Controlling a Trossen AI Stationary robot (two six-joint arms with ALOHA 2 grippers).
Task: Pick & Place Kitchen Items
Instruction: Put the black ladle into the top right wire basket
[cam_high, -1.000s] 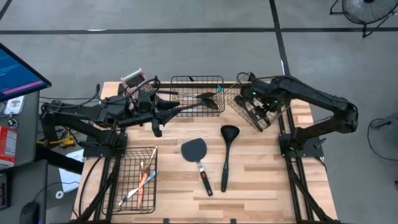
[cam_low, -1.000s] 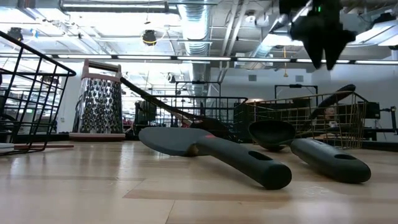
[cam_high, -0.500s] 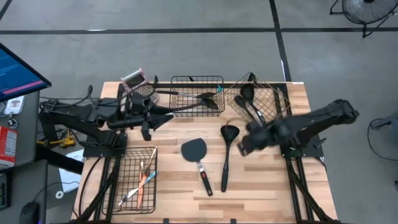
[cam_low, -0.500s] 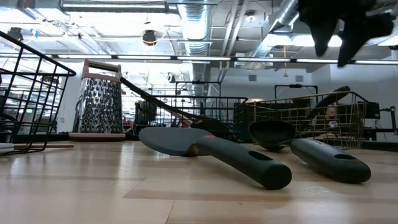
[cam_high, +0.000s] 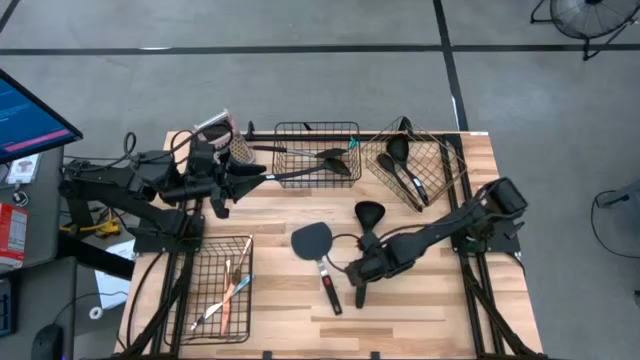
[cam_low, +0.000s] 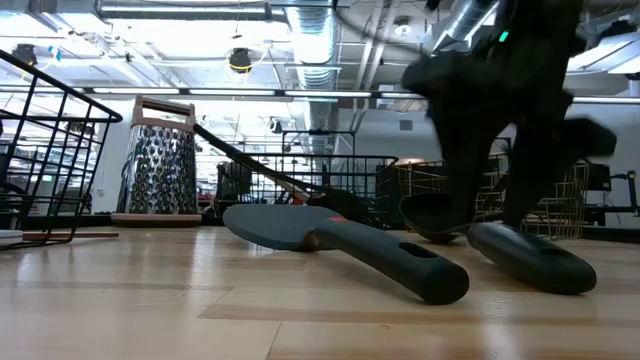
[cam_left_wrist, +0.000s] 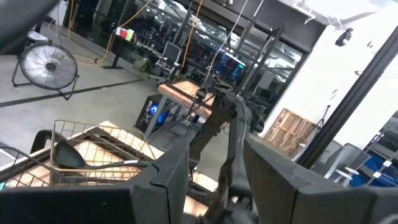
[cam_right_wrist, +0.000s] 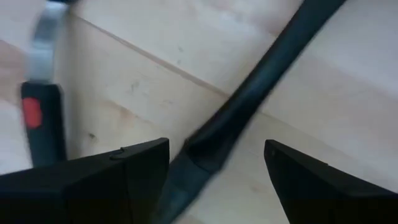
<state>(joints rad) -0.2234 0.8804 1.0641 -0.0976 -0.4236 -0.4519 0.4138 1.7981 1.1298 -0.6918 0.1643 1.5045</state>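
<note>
A black ladle (cam_high: 364, 250) lies on the table, bowl toward the far side; it also shows in the low view (cam_low: 520, 255). A black flat spatula (cam_high: 318, 255) with a red mark on its handle lies just left of it. My right gripper (cam_high: 363, 268) is open and low over the ladle's handle (cam_right_wrist: 249, 106), one finger on each side and a gap showing. My left gripper (cam_high: 248, 173) is open and empty at the far left. It points at a long black utensil (cam_high: 305, 170) that leans on the black basket's rim (cam_high: 290, 128).
A gold wire basket (cam_high: 432, 150) at the far right holds black spoons. A black basket (cam_high: 205, 285) at the near left holds thin orange and teal tools. A metal grater (cam_high: 215, 128) stands at the far left. Bare wood lies near the front edge.
My right gripper has swung from the gold basket toward the near edge and the left. It has come down, open, over the ladle's handle. My left gripper has drawn back toward the table's left edge. The ladle, the spatula and the leaning utensil have not moved.
</note>
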